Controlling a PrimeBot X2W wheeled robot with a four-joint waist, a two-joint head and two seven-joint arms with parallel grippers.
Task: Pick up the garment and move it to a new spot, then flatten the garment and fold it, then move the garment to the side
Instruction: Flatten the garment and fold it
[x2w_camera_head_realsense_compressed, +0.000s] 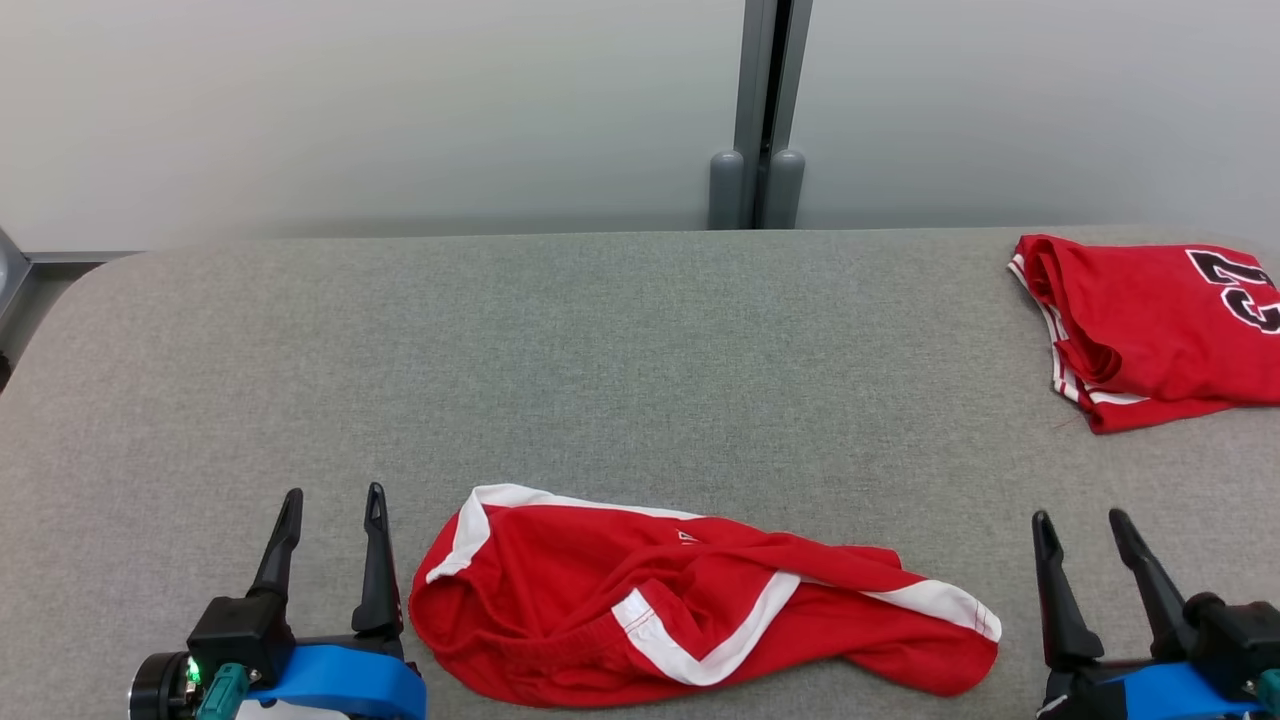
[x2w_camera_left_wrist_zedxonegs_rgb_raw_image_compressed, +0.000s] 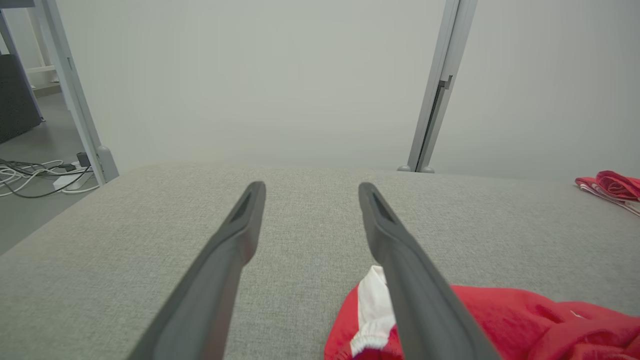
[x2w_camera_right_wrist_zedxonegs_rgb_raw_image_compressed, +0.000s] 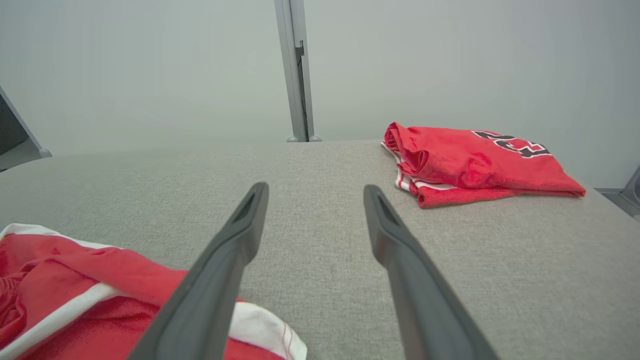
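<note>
**Evidently Unflattened: Garment Rumpled at the Near Edge**

The red garment lies crumpled along the tabletop's near edge, between the left gripper and right gripper, both with jaws released and empty. Flattening seems the step in hand (nothing is spread yet). The next move calls for pinching the white-trimmed ends and drawing them apart. A folded red jersey sits at the far right corner, with a pale wall and grey post beyond.

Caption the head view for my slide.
Both open, left gripper and right gripper flank crumpled red shorts on grey table; folded jersey far right.
</note>
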